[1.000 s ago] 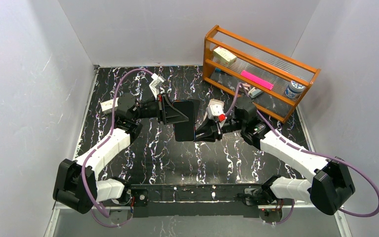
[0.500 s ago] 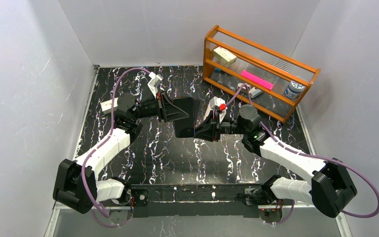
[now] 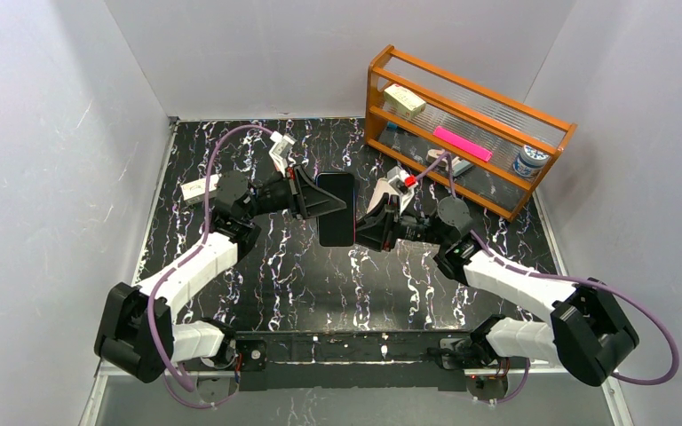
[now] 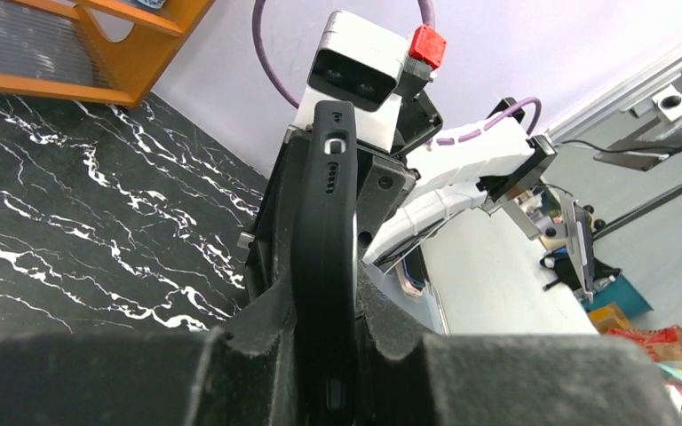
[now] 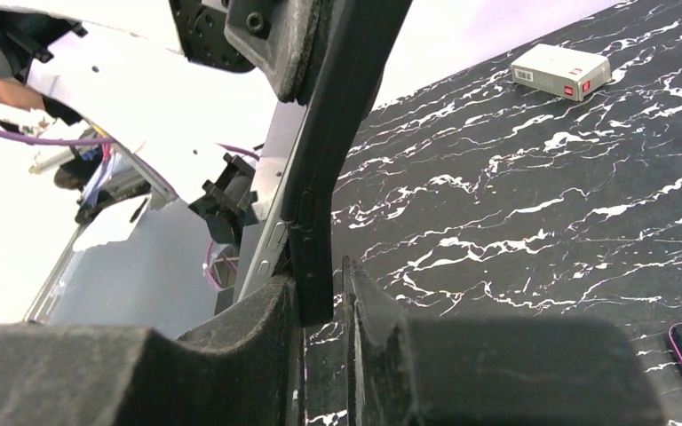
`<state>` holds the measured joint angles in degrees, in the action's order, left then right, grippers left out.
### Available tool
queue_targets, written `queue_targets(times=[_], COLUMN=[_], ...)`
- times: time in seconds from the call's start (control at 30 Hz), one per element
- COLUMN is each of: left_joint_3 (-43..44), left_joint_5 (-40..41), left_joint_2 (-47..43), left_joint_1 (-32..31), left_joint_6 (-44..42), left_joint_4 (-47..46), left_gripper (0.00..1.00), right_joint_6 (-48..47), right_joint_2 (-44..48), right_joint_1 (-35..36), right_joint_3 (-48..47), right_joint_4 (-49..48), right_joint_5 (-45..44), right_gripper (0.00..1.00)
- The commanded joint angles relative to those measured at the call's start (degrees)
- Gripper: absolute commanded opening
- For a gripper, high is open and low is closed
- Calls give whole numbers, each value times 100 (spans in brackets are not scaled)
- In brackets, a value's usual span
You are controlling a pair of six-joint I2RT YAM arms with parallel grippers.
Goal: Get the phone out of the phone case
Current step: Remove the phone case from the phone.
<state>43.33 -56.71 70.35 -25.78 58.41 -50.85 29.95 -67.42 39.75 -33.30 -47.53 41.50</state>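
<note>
While gripped aloft, the phone case (image 4: 324, 222) contains the phone (image 3: 336, 209).

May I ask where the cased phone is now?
Top view: the cased phone is at the table centre, clamped between the left end effector and right end effector.

Top view: lit evenly and brightly from overhead, with only faint, soft shadows on the bench (image 3: 266, 266); sharp throughout, mild glare off the pale walls (image 3: 53, 133). Left wrist view: blurs the left hand's fingers (image 4: 142, 382) into a dark mass, shows the background at right clearly. Right wrist view: blurs the right hand's fingers (image 5: 515, 373) likewise, overexposes the upper left to plain white.
</note>
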Motion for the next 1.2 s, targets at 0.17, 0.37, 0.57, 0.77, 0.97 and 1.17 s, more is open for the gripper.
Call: queue_targets(times=[0.17, 0.37, 0.57, 0.77, 0.97, 1.17], left_joint_3=[-343, -136, 632, 1241, 1399, 1612], left_joint_5=[119, 451, 1317, 2318, 3112, 4142], left_joint_2=[317, 577, 744, 857, 744, 580], left_joint_1=[-418, -402, -375, -375, -409, -961], left_joint_6=[169, 108, -1434, -2180, -2344, -2719], left_joint_4=[141, 468, 2993, 4429, 4994, 5685], left_gripper=[0, 6, 30, 67, 91, 98], right_joint_6=[730, 992, 1139, 1332, 1867, 2047], right_joint_2=[-58, -32, 313, 397, 203, -24], right_joint_1=[-45, -44, -42, -44, -34, 15], right_joint_3=[-9, 125, 461, 481, 473, 413], right_joint_4=[-1799, -1602, -852, 512, 1072, 1238], right_joint_5=[-1511, -1621, -2020, -2576, -3123, -3411], right_gripper=[27, 7, 1, 1, 1, 1])
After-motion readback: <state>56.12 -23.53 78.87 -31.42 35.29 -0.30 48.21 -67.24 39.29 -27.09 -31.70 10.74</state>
